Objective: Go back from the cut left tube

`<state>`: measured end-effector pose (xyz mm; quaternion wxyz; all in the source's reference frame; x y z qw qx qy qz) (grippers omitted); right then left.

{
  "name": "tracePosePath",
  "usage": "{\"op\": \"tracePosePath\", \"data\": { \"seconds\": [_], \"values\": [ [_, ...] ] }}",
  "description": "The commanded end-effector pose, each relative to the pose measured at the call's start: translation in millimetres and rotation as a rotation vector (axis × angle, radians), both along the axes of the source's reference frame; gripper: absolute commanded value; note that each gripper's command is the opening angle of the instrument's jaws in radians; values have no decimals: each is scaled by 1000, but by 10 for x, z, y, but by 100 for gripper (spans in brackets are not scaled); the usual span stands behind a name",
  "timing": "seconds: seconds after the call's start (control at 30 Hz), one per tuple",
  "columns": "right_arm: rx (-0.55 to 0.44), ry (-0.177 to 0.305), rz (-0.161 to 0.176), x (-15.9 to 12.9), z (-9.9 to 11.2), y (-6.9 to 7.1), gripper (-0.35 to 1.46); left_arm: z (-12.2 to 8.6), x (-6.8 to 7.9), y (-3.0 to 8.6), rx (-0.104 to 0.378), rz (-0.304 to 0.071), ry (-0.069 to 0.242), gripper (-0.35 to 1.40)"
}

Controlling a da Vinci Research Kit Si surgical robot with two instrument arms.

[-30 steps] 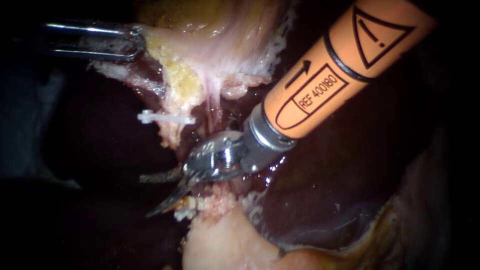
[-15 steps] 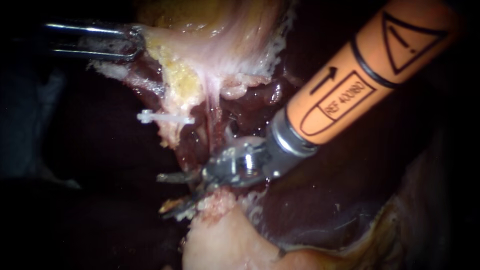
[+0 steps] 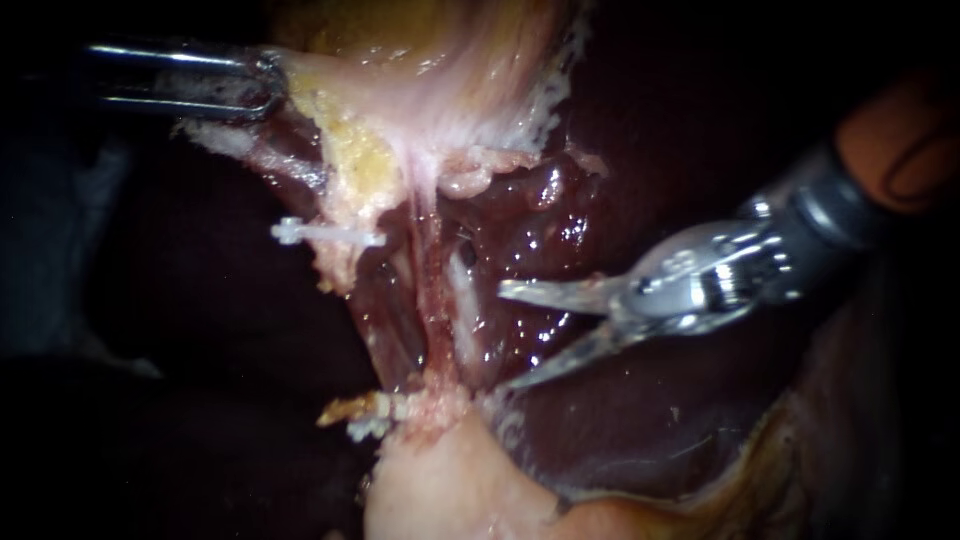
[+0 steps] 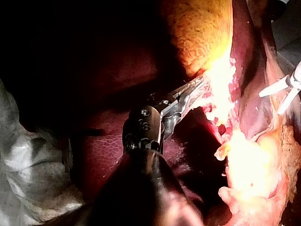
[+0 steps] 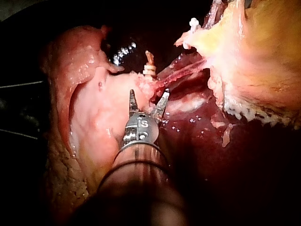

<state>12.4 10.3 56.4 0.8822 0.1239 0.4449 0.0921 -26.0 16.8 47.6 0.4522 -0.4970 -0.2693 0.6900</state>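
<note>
The left tube is cut in two. Its upper stub carries a white clip (image 3: 325,235) (image 5: 193,23), and its lower stub (image 3: 365,412) with clips (image 5: 149,70) lies by the pale mass below. A pink strand and a whitish tube (image 3: 462,322) still run between the two ends. My right instrument (image 3: 510,337) (image 5: 148,96), a pair of blades, hangs open over the dark liver, apart from both stubs and to the right of the whitish tube. My left instrument (image 3: 265,85) (image 4: 193,92) is shut on the gallbladder's pale edge (image 3: 450,90) and holds it taut.
Dark red liver (image 3: 620,420) fills the right and lower right. A pale fatty mass (image 3: 450,490) sits at the bottom centre. In the left wrist view the right instrument's blades (image 4: 282,92) show beyond the stretched tissue.
My right instrument has drawn back to the right, from the cut tube's gap to over the liver, its blades staying open. The left instrument and the clips have not moved.
</note>
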Motion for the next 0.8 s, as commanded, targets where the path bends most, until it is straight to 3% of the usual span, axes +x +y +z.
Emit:
{"op": "tracePosePath", "data": {
  "seconds": [0.03,0.2,0.47,0.8],
  "values": [
    [-1,-4,9,-7,-1,2,143,0,0,0,0,0,0,-35],
    [25,0,-6,-33,-1,10,143,0,0,0,0,1,0,-35],
    [24,0,-6,-38,2,12,143,5,-4,-2,-3,-2,3,-35],
    [24,0,-7,-38,2,12,143,39,-35,-12,-17,1,7,-35]
  ]
}}
